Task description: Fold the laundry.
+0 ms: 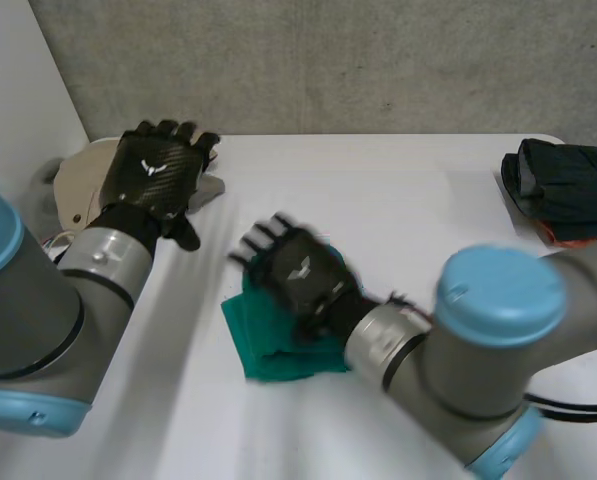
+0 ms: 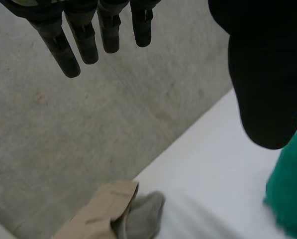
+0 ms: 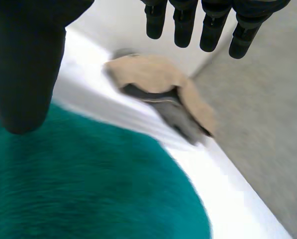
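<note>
Teal cloth [image 1: 278, 357], just one, lies under the right hand [image 1: 298, 275].

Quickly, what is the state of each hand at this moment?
Left hand: open, holding nothing.
Right hand: open, above the green cloth, not gripping it.

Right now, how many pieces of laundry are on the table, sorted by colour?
Green cloth: 1
Beige cloth: 1
Grey cloth: 1
Dark folded pile: 1
Orange piece beneath it: 1
Total: 5
</note>
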### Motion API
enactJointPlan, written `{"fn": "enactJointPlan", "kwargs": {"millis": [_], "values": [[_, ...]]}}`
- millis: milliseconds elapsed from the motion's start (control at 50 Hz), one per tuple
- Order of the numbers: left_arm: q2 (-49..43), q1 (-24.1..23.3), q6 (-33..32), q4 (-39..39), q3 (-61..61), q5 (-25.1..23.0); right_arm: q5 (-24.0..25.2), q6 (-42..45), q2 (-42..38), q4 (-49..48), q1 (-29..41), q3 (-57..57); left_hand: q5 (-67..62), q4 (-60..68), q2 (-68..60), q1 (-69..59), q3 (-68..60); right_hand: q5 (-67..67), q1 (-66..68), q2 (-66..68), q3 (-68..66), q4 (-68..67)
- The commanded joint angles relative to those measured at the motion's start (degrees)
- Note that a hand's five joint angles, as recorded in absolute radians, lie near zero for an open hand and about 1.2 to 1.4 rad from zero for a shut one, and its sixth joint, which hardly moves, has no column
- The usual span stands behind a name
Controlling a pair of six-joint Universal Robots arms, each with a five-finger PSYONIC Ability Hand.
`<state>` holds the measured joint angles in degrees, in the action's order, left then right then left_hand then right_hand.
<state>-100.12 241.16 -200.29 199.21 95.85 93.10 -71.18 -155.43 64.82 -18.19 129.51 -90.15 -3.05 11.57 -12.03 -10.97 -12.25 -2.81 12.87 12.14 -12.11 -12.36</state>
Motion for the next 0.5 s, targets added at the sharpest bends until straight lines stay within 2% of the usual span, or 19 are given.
{"fn": "enactJointPlan", "kwargs": {"millis": [20, 100, 240, 380, 500], "values": [[-5.9, -8.1, 9.7, -1.9, -8.4, 0.6, -3.1, -22.5, 5.7, 8.3, -8.1, 1.3, 1.8, -0.3, 0.8, -0.3, 1.0, 2.8, -2.9, -2.1, 2.1, 2.4], [-10.8, -12.1, 13.6, -5.8, -12.7, 2.7, -4.9, -24.0, 3.8, 16.4, -12.8, 4.8, 1.8, -0.3, 0.8, -0.3, 1.0, 2.8, -2.9, -2.1, 2.1, 2.4], [-22.0, -16.2, 17.5, -14.0, -18.5, 9.1, -4.8, -21.7, -4.1, 23.2, -13.2, 10.1, 1.8, -0.3, 0.8, -0.3, 1.0, 2.8, -2.9, -2.1, 2.1, 2.4], [-27.9, -16.5, 17.1, -17.8, -19.3, 18.1, -2.6, -20.8, -8.6, 23.4, -12.9, 13.0, 1.8, -0.3, 0.8, -0.3, 1.0, 2.8, -2.9, -2.1, 2.1, 2.4], [-27.8, -14.0, 14.6, -18.1, -16.9, 19.6, -2.1, -18.2, -11.6, 23.2, -10.4, 14.1, 1.8, -0.3, 0.8, -0.3, 1.0, 2.8, -2.9, -2.1, 2.1, 2.4]]}}
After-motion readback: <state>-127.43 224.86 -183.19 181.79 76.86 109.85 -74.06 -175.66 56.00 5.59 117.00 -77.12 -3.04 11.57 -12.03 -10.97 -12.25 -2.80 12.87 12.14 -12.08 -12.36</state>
